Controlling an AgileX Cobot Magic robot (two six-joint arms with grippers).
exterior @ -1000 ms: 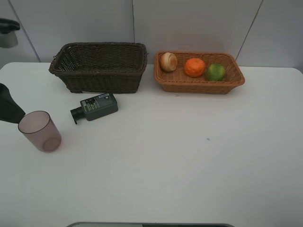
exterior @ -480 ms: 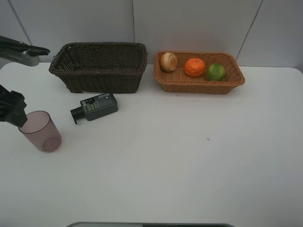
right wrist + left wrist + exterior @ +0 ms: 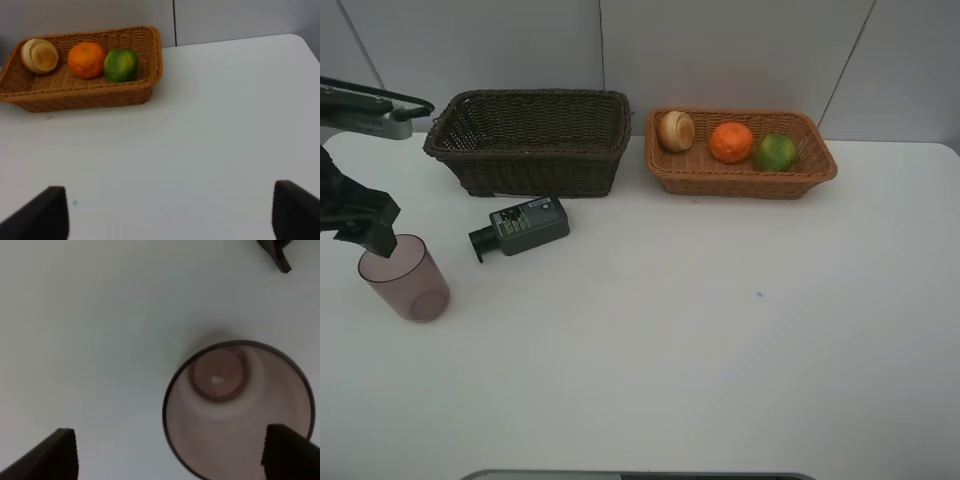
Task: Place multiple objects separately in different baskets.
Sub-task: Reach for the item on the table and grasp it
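Note:
A translucent mauve cup [image 3: 405, 278] stands upright near the table's left edge. My left gripper [image 3: 370, 236] hangs open just above its rim. From the left wrist view I look down into the cup [image 3: 239, 407]; the left gripper [image 3: 170, 457] is open, one fingertip [image 3: 287, 452] over the cup's mouth, the other out over bare table. A dark green-black bottle [image 3: 520, 226] lies on its side in front of the dark brown basket [image 3: 530, 140]. The orange-tan basket [image 3: 745, 180] holds a pale tan round fruit [image 3: 675, 130], an orange [image 3: 731, 142] and a green fruit [image 3: 775, 152]. My right gripper [image 3: 167, 215] is open over bare table.
The two baskets stand side by side against the back wall. The bottle's black cap [image 3: 277, 252] shows at the edge of the left wrist view. The left arm's grey link [image 3: 365, 110] reaches in at the far left, beside the dark basket.
The left arm has come further in from the left edge, and its gripper has moved over the cup's rim. Cup, bottle and fruits have not moved.

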